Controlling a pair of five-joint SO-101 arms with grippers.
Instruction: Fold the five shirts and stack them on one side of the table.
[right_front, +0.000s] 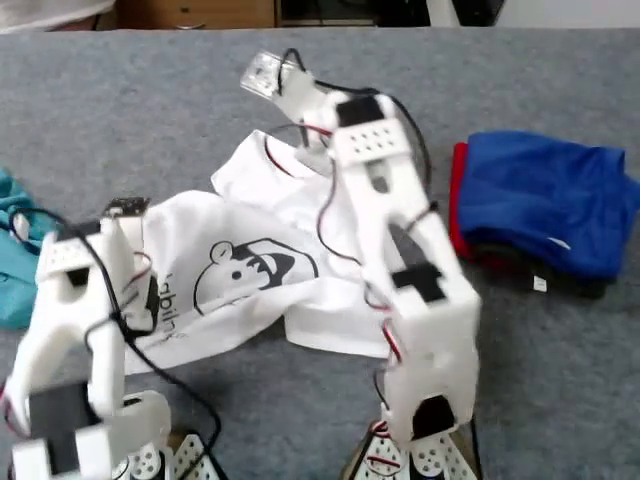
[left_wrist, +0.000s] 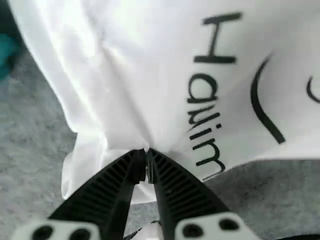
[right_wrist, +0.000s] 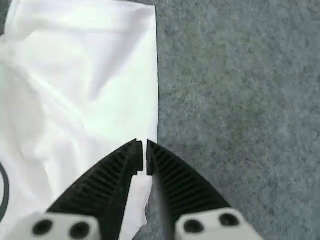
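Observation:
A white shirt (right_front: 250, 265) with a black print lies crumpled in the middle of the grey table (right_front: 120, 110). My left gripper (left_wrist: 146, 150) is shut on a bunched fold of the white shirt (left_wrist: 150, 65) near its lettering, at the shirt's left side in the high view. My right gripper (right_wrist: 142, 145) is shut and empty above the straight side edge of the white shirt (right_wrist: 85, 85), beside bare table (right_wrist: 240, 100). In the high view the right arm (right_front: 380, 180) stretches over the shirt's far part.
A folded stack stands at the right, with a blue shirt (right_front: 545, 200) on top of red (right_front: 458, 200) and black (right_front: 520, 270) ones. A teal shirt (right_front: 12, 250) lies at the left edge. Open table lies beyond the white shirt.

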